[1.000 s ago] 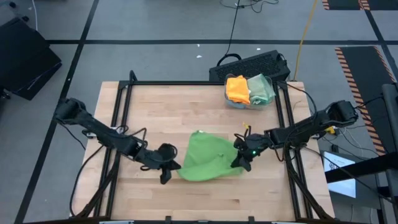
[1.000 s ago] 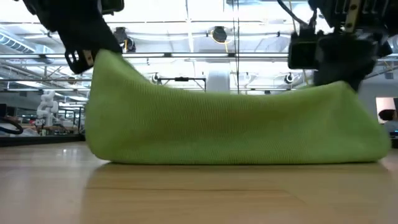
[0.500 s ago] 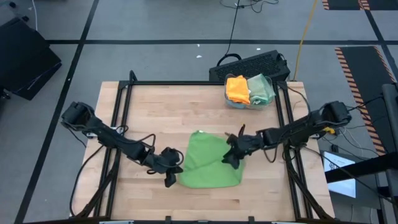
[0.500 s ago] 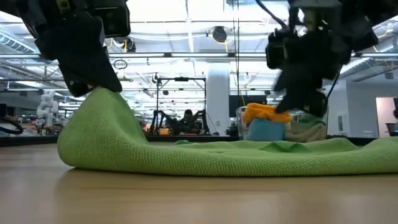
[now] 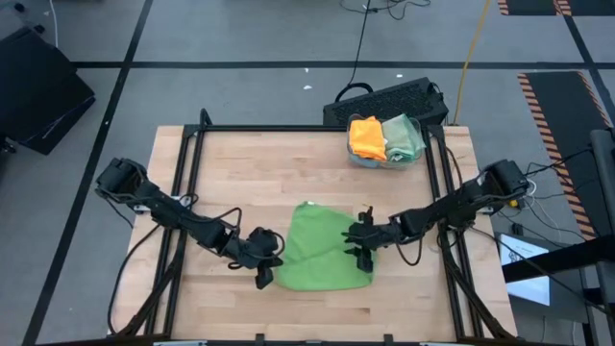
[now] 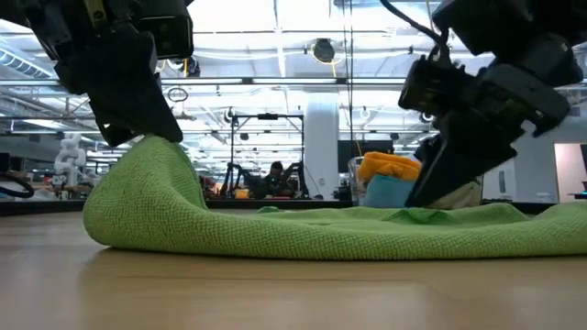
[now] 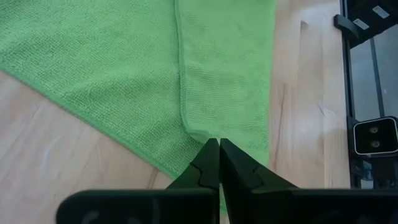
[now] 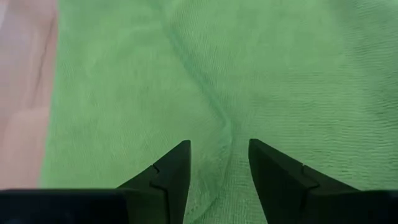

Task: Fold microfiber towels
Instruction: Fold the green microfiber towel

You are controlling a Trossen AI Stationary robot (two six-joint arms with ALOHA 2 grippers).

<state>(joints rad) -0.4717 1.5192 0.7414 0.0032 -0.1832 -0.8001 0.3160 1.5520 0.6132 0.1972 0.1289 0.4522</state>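
A lime green microfiber towel lies spread on the wooden table near its front edge, folded over on itself. My left gripper is at the towel's near left corner, shut on it, and keeps that corner raised while the rest lies flat. My right gripper hovers open low over the towel's right part, one finger on each side of a crease in the cloth. My left gripper pinches the towel's near left corner between its two fingertips, at the end of a hemmed edge. It comes slanting down from the table's left. The corner stands lifted off the table; the cloth slopes slack down from it. Whether my right gripper touches the cloth, I cannot tell.
A bin at the table's back right holds folded orange and sage green towels. A black keyboard-like object lies beyond the far edge. Black frame rails run along the table's left and right sides. Bare wood lies behind the towel.
My right gripper has opened and let go of the towel's right end, then sunk toward the towel's middle while rolling. That end has fallen flat on the table. My left gripper has come down a little, still shut on its corner, which stays raised off the table.
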